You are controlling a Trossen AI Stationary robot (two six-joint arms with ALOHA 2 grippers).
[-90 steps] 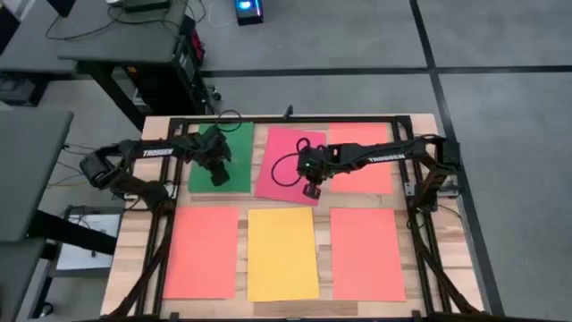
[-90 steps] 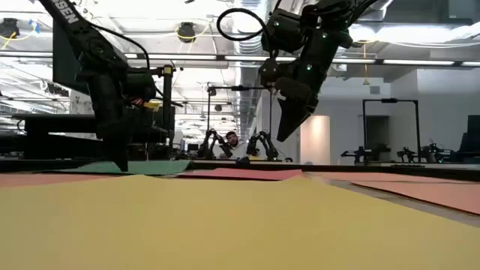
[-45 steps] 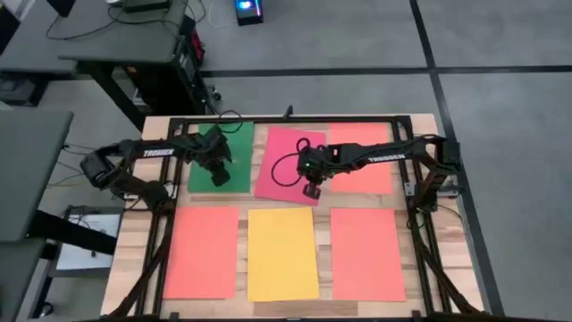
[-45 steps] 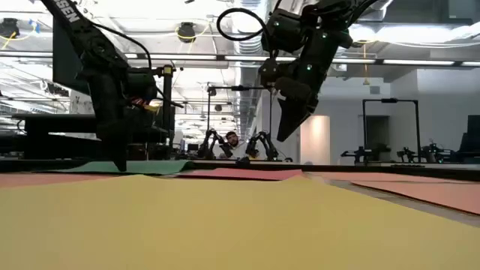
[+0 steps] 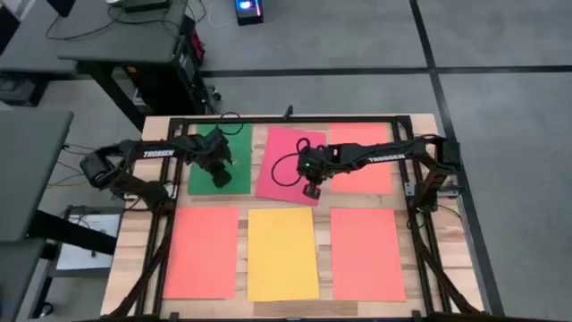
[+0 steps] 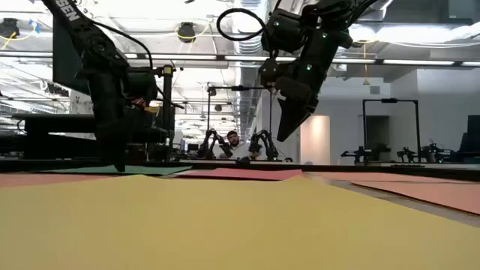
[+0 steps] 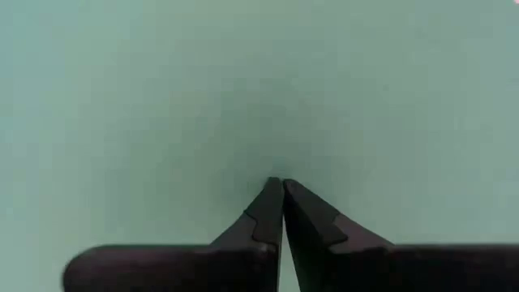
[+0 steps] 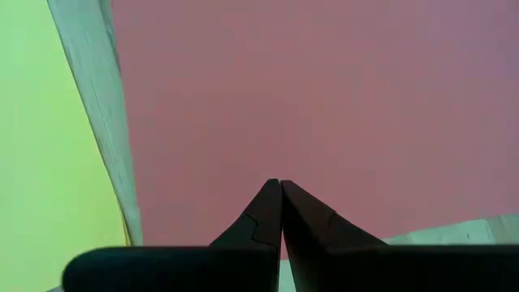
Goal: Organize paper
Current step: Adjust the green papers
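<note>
Evidently the step in hand was squaring up the back row of the paper on the bench [image 5: 125, 259]. The left end effector [image 5: 220, 178] stood over the green sheet [image 5: 204, 174] at the row's left end, its fingers pressed together with nothing between them, the tips seemingly touching the sheet, though the low view left that contact uncertain. The green sheet lay flat and plain. Next to it, the pink-red sheet [image 5: 284, 148] sat slightly skewed, its edges out of line with its neighbours. The right end effector [image 5: 311, 190] hung above that sheet's near edge, fingers likewise closed and empty, clear of the surface in the low view. An orange-red sheet [image 5: 371, 179] lay just beside it, partly under the right arm.

In the front row, three sheets lay well apart and square: an orange-red sheet [image 5: 201, 252], the yellow sheet [image 5: 282, 254], and another orange-red sheet [image 5: 366, 254].

The next move probably called for the left tips to keep drawing the green sheet toward the front row, with light pressure so the thin paper would slide and not buckle.
</note>
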